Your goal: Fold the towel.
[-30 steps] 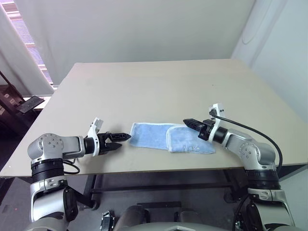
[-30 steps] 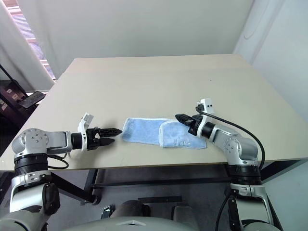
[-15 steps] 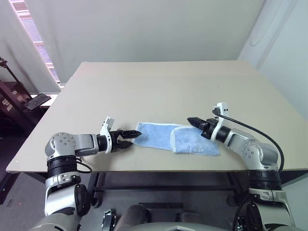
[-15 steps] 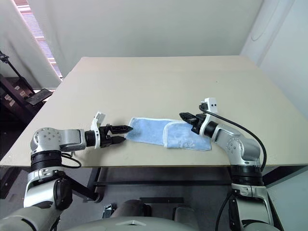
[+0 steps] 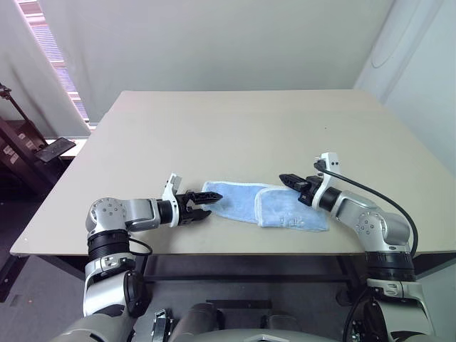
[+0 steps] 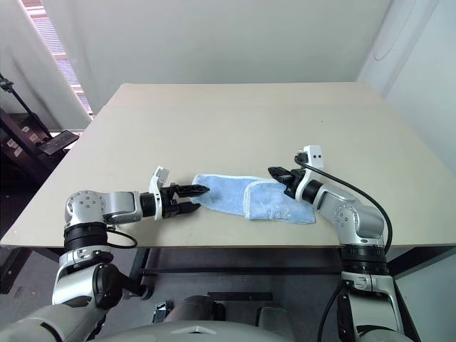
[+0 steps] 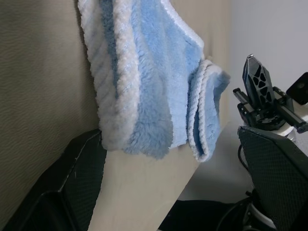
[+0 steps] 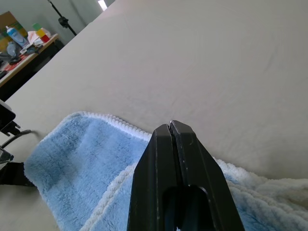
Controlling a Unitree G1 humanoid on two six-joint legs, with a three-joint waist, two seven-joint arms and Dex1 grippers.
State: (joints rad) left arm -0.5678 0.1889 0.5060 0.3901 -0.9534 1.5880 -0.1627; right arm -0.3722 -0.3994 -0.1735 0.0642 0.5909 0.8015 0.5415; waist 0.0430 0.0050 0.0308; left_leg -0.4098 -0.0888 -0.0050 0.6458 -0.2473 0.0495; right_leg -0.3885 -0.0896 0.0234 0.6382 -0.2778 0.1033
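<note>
Left eye view: the towel (image 5: 263, 206) is seen lying flat near the front edge of the table (image 5: 235, 128), its right end folded over onto itself so that a white-stitched edge crosses the blue cloth. The left gripper (image 5: 201, 207) is placed at the towel's left end, its two black fingers parted on either side of that edge. The right gripper (image 5: 286, 178) is held just above the folded right part, its fingers pressed together and nothing clasped between them.
</note>
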